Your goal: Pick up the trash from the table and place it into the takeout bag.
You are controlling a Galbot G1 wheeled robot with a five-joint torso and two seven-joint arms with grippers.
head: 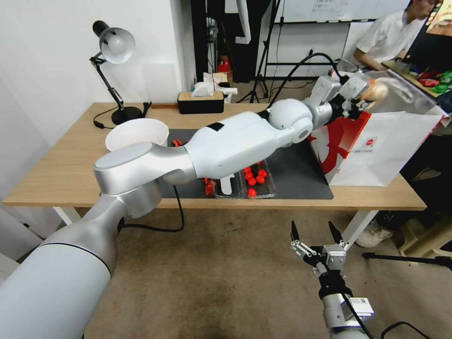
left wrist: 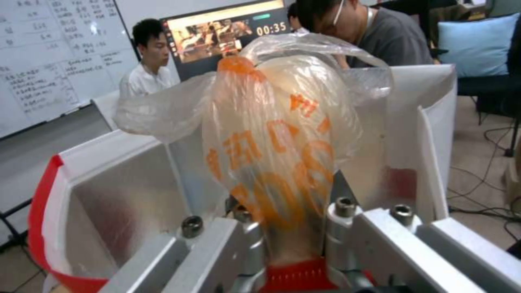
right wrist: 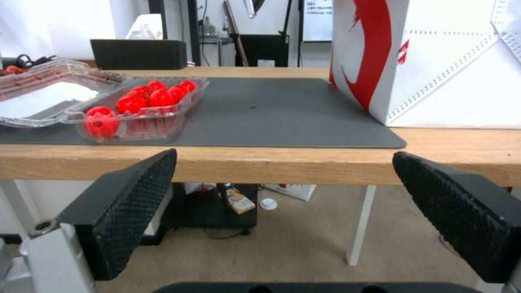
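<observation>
1. Far left of the table: a desk lamp and a white bowl. Leave both alone; they play no part in this step.
2. On the dark grey mat: a clear clamshell tray of red balls, lid folded open. It sits near the front edge, under the reaching left arm, so keep the elbow high on the way back.
3. Left gripper, above the open mouth of the takeout bag: fingers pinched on the neck of a small knotted clear bag with orange print. In the left wrist view the bundle hangs over the silvery lining, inside the rim.
4. Judgement: this is the release step. Do it well by lowering the bundle past the rim before letting go. The loose film could snag on the bag's edge or cling to a finger. Spread the fingers fully and wait for the drop.
5. Right gripper, fingers spread and holding nothing, is parked low in front of the table, well apart from the takeout bag.
</observation>
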